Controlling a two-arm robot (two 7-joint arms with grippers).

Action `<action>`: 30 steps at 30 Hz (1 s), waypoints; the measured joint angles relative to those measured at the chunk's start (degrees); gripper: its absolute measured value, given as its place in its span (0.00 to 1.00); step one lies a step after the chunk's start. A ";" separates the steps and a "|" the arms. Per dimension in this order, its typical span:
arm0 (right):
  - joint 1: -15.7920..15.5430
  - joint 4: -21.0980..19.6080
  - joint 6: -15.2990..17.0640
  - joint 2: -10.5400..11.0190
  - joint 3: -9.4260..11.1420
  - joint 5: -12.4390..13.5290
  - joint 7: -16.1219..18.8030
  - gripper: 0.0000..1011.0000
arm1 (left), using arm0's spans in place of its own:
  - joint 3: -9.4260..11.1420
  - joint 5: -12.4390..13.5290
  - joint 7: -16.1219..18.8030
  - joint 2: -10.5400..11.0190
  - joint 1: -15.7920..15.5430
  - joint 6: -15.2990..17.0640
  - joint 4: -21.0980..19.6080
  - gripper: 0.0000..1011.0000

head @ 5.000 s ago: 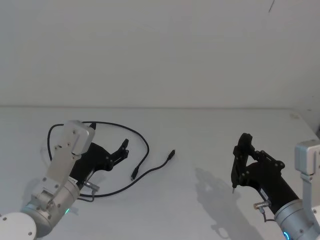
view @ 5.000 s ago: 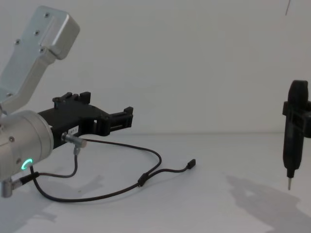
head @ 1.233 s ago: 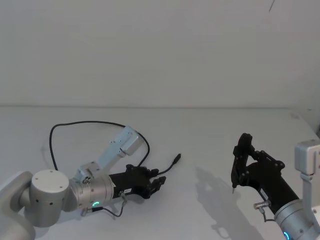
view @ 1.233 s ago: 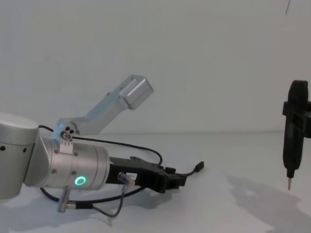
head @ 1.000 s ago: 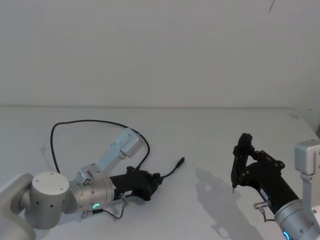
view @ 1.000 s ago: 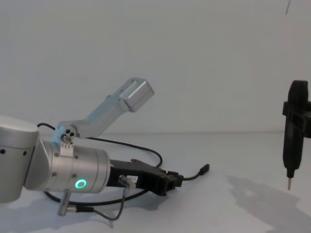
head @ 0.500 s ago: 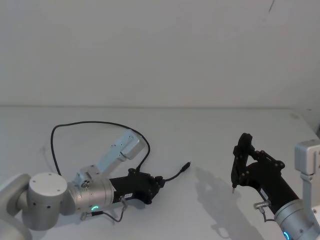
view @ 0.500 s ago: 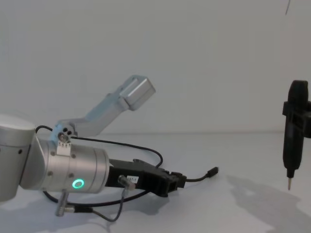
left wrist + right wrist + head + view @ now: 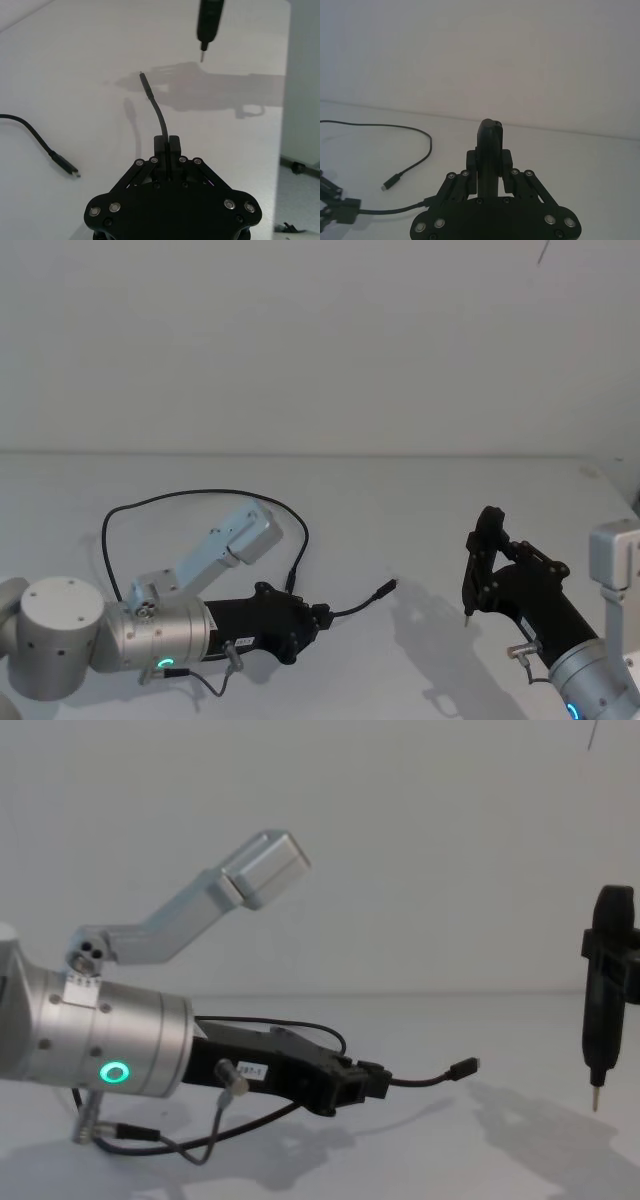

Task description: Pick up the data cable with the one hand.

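The data cable point(image 9: 200, 494) is a thin black cord looping across the left side of the white table. My left gripper point(image 9: 322, 618) is shut on it near one end. That short end juts out past the fingertips, and its small plug point(image 9: 465, 1068) hangs in the air above its shadow. The left wrist view shows the cord point(image 9: 159, 112) rising from between the closed fingers of the left gripper point(image 9: 168, 141). The other plug point(image 9: 70, 171) lies flat on the table. My right gripper point(image 9: 478, 560) stays parked upright at the right, shut on a black pen-like tool with a metal tip.
A short grey wire with silver plugs point(image 9: 215, 1140) hangs under the left arm's silver wrist. The white table point(image 9: 400, 500) runs back to a plain wall. Its edge point(image 9: 284, 125) lies to the right, beyond the right gripper.
My left gripper closed on the cable and has moved right and a little up with it. The free plug has travelled right with it and the loop has shifted. The right arm has not moved.
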 joint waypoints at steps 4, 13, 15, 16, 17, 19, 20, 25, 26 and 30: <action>0.00 0.00 0.00 0.00 0.00 0.00 0.00 0.28 | -0.24 -0.67 -0.40 1.73 0.90 0.95 -2.90 0.05; -0.05 -0.15 0.10 -0.01 0.09 0.18 0.17 0.28 | -0.86 -1.34 0.30 4.01 2.52 2.01 -6.81 0.05; -0.10 -0.32 0.21 -0.01 0.15 0.43 0.46 0.28 | -0.98 -1.47 0.53 4.44 2.84 2.15 -7.52 0.05; -0.16 -0.59 0.35 -0.02 0.26 0.83 0.86 0.28 | -1.01 -1.50 0.58 4.55 2.93 2.20 -7.73 0.05; -0.18 -0.73 0.43 -0.01 0.29 1.02 1.07 0.28 | -1.04 -1.54 0.64 4.68 3.00 2.24 -7.93 0.05; -0.27 -1.25 0.69 -0.01 0.40 1.76 1.80 0.28 | -1.12 -1.62 0.82 4.98 3.22 2.34 -8.47 0.05; -0.30 -1.44 0.81 -0.02 0.44 2.10 2.03 0.28 | -1.15 -1.64 0.87 5.06 3.29 2.38 -8.61 0.05; -0.45 -2.98 1.61 -0.38 0.37 3.97 3.86 0.28 | -1.28 -1.78 1.10 5.50 3.61 2.53 -9.34 0.05; -0.46 -3.20 1.77 -0.46 0.30 4.28 4.12 0.28 | -1.30 -1.82 1.15 5.62 3.69 2.57 -9.53 0.05; -0.50 -4.34 2.32 -1.00 -0.11 5.31 5.07 0.28 | -1.37 -1.87 1.28 5.87 3.86 2.67 -9.91 0.05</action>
